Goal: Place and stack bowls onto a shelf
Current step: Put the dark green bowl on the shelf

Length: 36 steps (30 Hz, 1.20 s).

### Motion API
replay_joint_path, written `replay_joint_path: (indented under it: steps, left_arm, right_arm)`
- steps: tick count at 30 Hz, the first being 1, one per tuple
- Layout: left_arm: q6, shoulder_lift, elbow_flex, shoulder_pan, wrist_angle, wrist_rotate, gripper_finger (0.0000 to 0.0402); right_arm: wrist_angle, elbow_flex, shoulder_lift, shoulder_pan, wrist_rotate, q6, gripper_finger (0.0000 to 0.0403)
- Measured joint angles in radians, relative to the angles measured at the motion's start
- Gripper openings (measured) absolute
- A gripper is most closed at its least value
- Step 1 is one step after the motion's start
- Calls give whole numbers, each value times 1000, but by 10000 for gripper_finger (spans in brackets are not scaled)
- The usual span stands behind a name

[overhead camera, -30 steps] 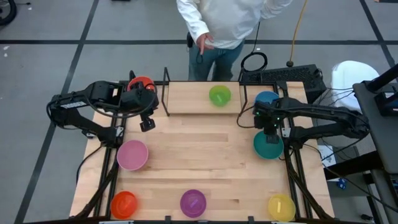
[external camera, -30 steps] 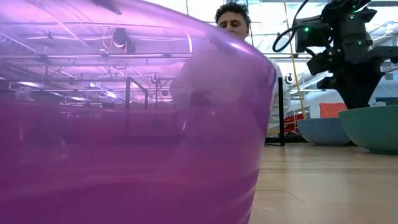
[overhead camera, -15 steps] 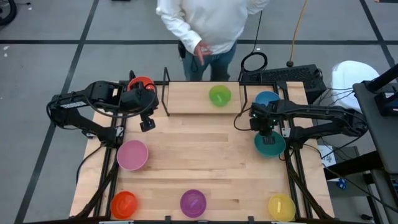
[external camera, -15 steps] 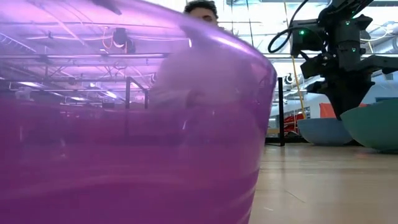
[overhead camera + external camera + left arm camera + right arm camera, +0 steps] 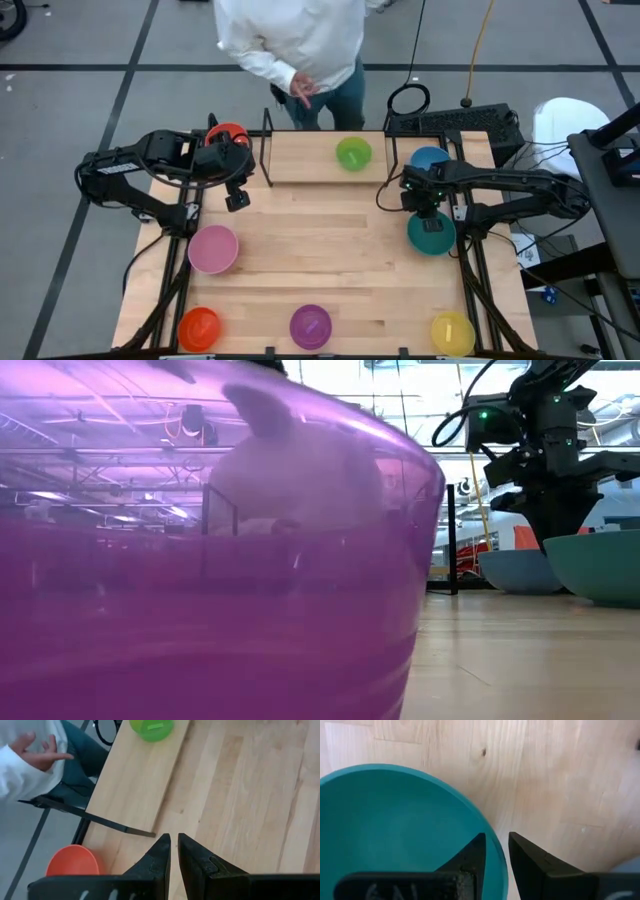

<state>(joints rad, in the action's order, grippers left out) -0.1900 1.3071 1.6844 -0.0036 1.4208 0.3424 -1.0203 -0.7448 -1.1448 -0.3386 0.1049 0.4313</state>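
Observation:
My right gripper [image 5: 425, 207] is part open around the far-left rim of the teal bowl [image 5: 433, 234], which stands on the table's right side. The low view shows this gripper [image 5: 558, 538] at the teal bowl's [image 5: 600, 565] edge. My left gripper [image 5: 237, 200] is nearly shut and hangs over bare table just left of the shelf [image 5: 310, 160]. On the shelf stands the green bowl [image 5: 353, 153]. The blue bowl [image 5: 428, 157] sits right of the shelf and the red bowl [image 5: 228, 135] left of it. Pink [image 5: 213, 248], orange [image 5: 198, 328], purple [image 5: 311, 326] and yellow [image 5: 452, 333] bowls rest on the table. My right gripper straddles the teal bowl's rim [image 5: 496, 851], one finger [image 5: 470, 857] inside the bowl and one [image 5: 532, 862] outside. The fingers come from above, pointing down. The bowl sits upright with its base on the table.
A person in a white top [image 5: 290, 40] stands at the table's far edge, a hand [image 5: 42, 752] near the shelf's left end. The shelf's black uprights [image 5: 267, 150] stand close to my left gripper. The purple bowl [image 5: 200, 560] fills most of the low view. Bare wood [image 5: 330, 250] lies mid-table.
My right gripper has moved a little toward the table's left and come down onto the teal bowl's far-left rim. The bowl has stayed on the table. The person has stepped toward the table's left side.

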Motion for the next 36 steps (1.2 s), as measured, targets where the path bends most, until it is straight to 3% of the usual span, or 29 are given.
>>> replay_joint_path:
  steps: [9, 16, 22, 27, 36]
  left_arm:
    - [-3, 0, 0, 0, 0, 0, 42]
    - [-7, 0, 0, 0, 4, 0, 42]
    - [-22, 0, 0, 0, 6, 0, 42]
    - [-42, 0, 0, 0, 6, 0, 42]
    - [-48, 0, 0, 0, 6, 0, 42]
  right_arm:
    - [20, 0, -103, 0, 3, 1, 74]
    - [96, 0, -133, 0, 9, 26, 10]
    - [119, -16, -117, 12, 3, 27, 2]
    - [125, -101, -112, 48, -22, -5, 1]
    - [212, -328, -158, 120, -186, -51, 1]
